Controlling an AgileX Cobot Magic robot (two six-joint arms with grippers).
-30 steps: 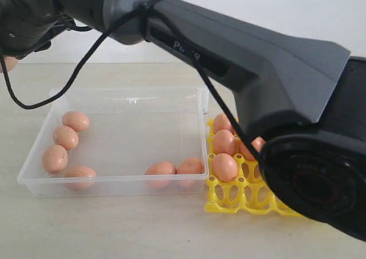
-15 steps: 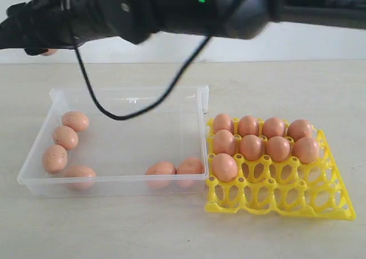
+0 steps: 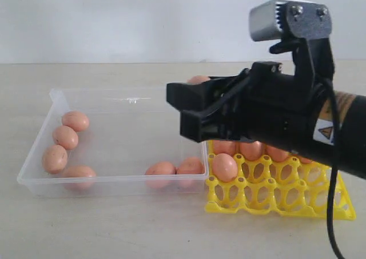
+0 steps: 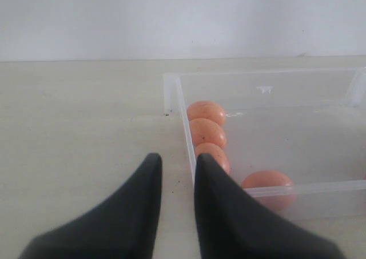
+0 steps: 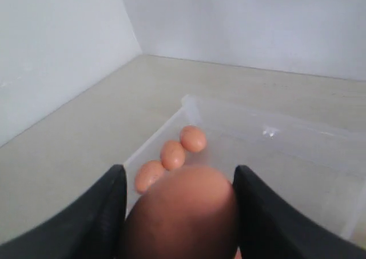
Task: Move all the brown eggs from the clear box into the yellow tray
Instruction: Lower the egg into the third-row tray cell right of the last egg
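Held egg (image 5: pixel 182 213): clamped btw the fingers of the R gripper (image 3: pixel 178 109). Only its top shows in the ext view.
Egg axis: can't tell. The lower end is cut off in the R wrist view.
Key relation: the yellow tray (image 3: pixel 274 202) lies right of the jaws and lower in the ext view, touching or just beside the clear box (image 3: pixel 114 182). The gripper hangs over the box's right rear part.
Free cups: front rows bare, nearest next to the egg at the tray's left edge (image 3: pixel 225 166). The arm partly hides the back rows.
R arm pose: reaches in from the right, roughly level, fingers pointing left.
L gripper (image 4: pixel 177 159): jaws slightly apart, empty. It hovers outside the box's left wall.
Left in box: four eggs by the left wall (image 3: pixel 66 137), two at front right (image 3: pixel 162 169).
Nearer arm: R for the tray, L for the left-wall eggs.
Next, prob: swing R over a free cup and lower.
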